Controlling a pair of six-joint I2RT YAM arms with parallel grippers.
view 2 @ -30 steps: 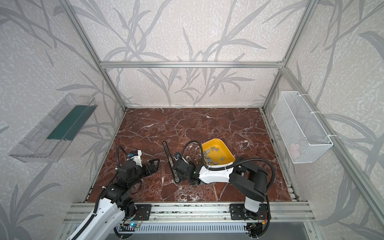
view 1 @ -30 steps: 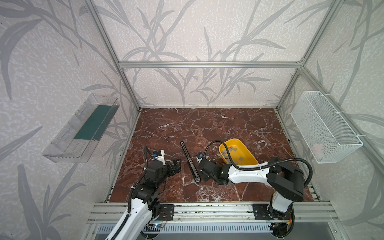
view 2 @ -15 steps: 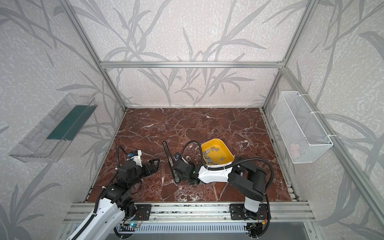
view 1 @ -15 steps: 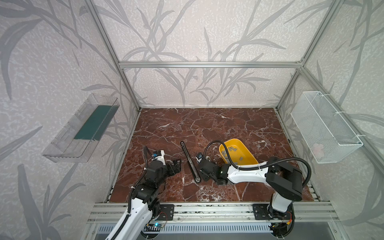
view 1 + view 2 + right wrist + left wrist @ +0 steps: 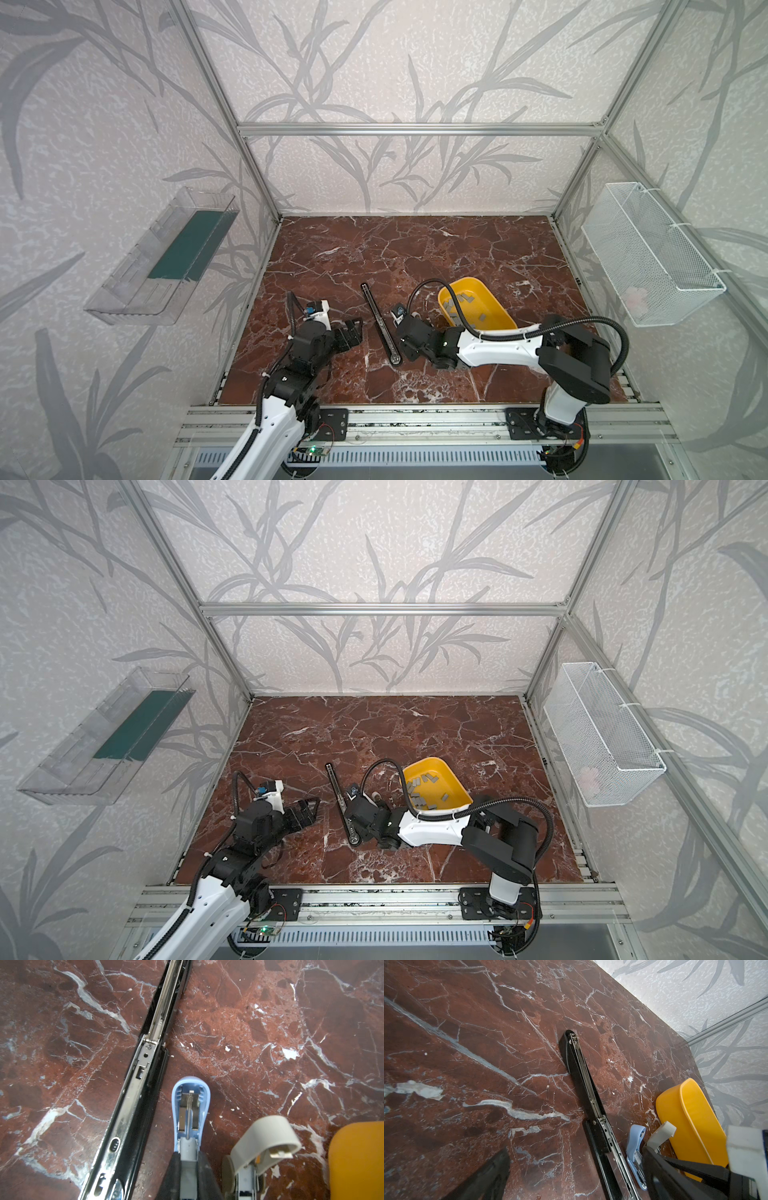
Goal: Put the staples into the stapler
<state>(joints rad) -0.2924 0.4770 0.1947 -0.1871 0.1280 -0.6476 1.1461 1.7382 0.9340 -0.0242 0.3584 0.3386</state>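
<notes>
Right gripper: fingers clamped on the body of the blue stapler, which is hinged open with the lid's underside and spring facing up.
Left gripper: jaws wide apart and empty, low over the table to the left of the black long-reach stapler.
Staples: loose grey strips lying in the yellow tray. None is visible in any stapler.
Key relation: the tray lies to the right of the blue stapler, with the grey stapler between them. The right arm is nearer but occupied, so the free left gripper would probably have to reach across the black stapler.
Long axes: the three staplers lie roughly parallel, running front to back on the marble table.
Black long-reach stapler: unfolded flat, rail exposed, no strip visible in it.
Wire basket: holds one pale, indistinct object.
Clear wall shelf: holds a dark green panel.
</notes>
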